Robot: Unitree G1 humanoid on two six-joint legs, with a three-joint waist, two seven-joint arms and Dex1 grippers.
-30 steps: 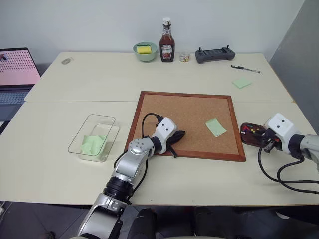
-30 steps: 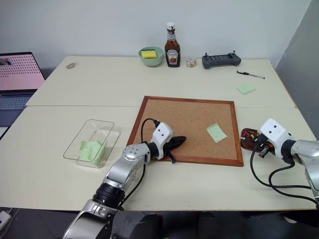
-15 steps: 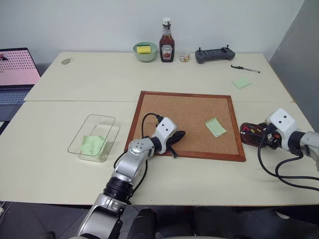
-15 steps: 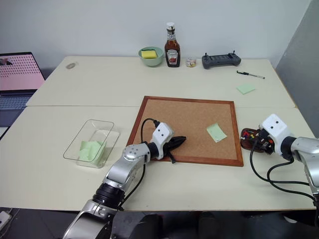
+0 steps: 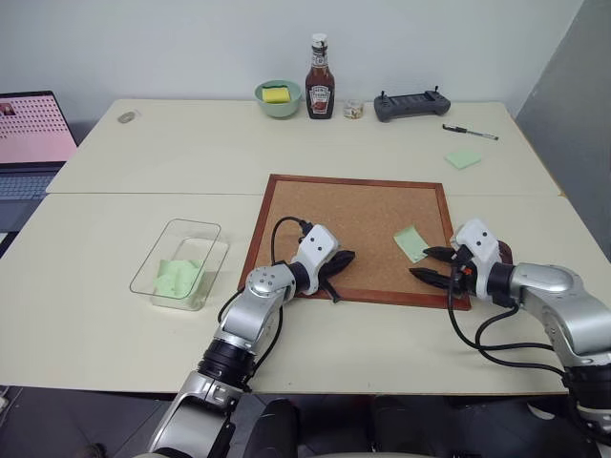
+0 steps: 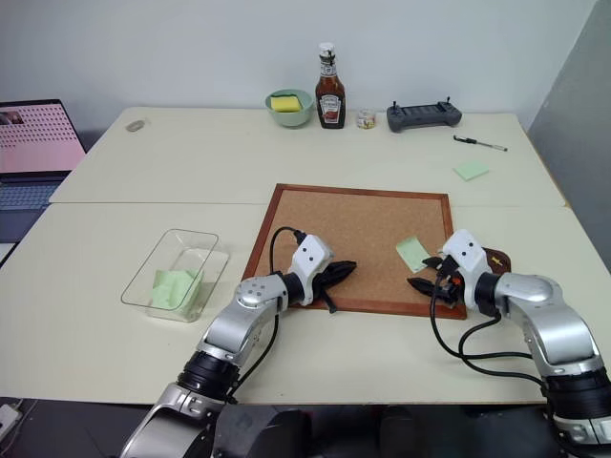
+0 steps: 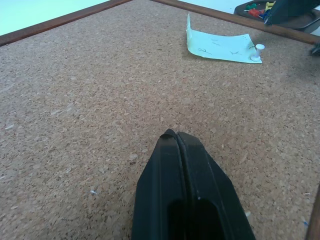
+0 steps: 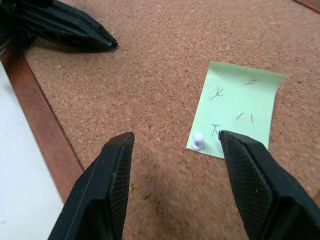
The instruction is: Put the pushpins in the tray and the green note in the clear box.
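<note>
The cork board [image 5: 358,239] serves as the landmark, lying flat on the table [image 5: 143,172]. Left of the board stands the clear box [image 5: 179,262]; a green slip already lies inside it. Just off the board's right edge sits the tray [image 7: 272,11], mostly hidden behind the right arm, with coloured pushpins [image 7: 256,7] in it. One green note [image 8: 235,107] lies on the board's right part, fastened at one corner by a white pin [image 8: 198,140].

The left gripper [image 5: 336,270] rests at the board's near-left edge, fingers clenched on nothing. The right gripper [image 5: 431,263] hangs over the board's near-right corner, fingers spread and empty, pointed at the pinned corner of the note.

Judgement: the work is partly done. Outstanding: pulling the white pin, placing it in the tray, then carrying the note across the board to the box. The pin is small and close against the paper; a poor grasp may tear or drag the note.
</note>
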